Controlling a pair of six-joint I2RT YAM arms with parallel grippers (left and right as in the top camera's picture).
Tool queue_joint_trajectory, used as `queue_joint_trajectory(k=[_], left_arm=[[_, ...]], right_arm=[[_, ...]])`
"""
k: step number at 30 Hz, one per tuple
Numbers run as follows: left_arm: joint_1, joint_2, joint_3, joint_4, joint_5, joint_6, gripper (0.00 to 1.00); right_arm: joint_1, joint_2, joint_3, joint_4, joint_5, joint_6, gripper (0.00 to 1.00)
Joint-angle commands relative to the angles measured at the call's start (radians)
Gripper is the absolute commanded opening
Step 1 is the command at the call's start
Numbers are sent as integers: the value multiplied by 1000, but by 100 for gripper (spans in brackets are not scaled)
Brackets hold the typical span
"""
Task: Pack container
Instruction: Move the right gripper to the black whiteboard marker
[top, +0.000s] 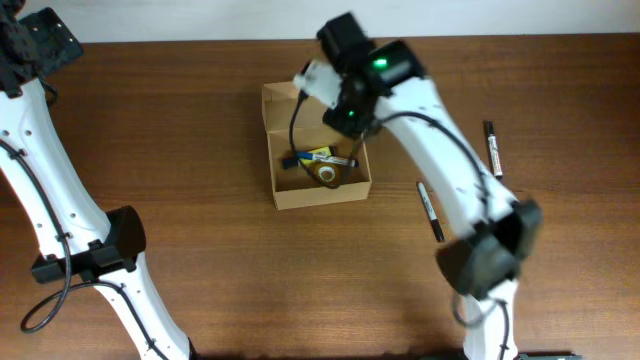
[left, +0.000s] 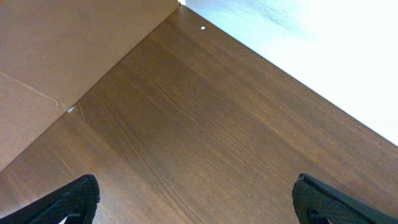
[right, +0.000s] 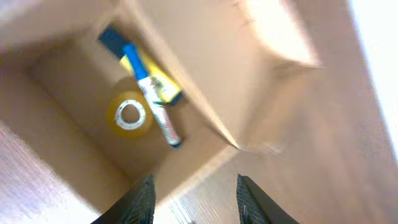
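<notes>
The container (top: 283, 190) is a tan cardboard box standing open at the table's middle back, its lid flap up. Inside lie a roll of tape (top: 327, 174), a blue-capped marker (top: 325, 159) and a yellow item. In the right wrist view the box (right: 68, 155) shows the tape (right: 129, 116) and the marker (right: 152, 102) on its floor. My right gripper (right: 194, 199) is open and empty, hovering above the box's right wall. My left gripper (left: 196, 202) is open and empty over bare table at the far left back corner.
Two black markers lie on the table right of the box, one (top: 493, 148) at the far right and one (top: 430, 211) nearer the front. A cardboard sheet (left: 56, 56) shows at the left in the left wrist view. The table's back edge meets a white wall.
</notes>
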Motion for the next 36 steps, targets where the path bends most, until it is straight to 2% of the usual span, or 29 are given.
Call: queue_joint_trajectory(k=[1,4,9,13,16,25,36], left_arm=[[3,-8,-3,0,-6,11,100],[3,-8,-3,0,-6,11,100],[3,-8,-3,0,-6,11,100],[3,-8,-3,0,-6,11,100],[3,-8,-3,0,-6,11,100],[3,-8,-3,0,-6,11,100],[3,-8,-3,0,-6,11,100]], right_arm=[[-42,-183,12,10,55,127,43],[-135,-310,-81,71,54,167,43],[-385,-484,-380,239,36,262,43],[-553,-478,-571,301,9,392,43],[-636,-423,-679,348,-65,418,49],[-708,-174,-706,372,-77,418,52],[-763,-60,-690,423,-67,403,52]])
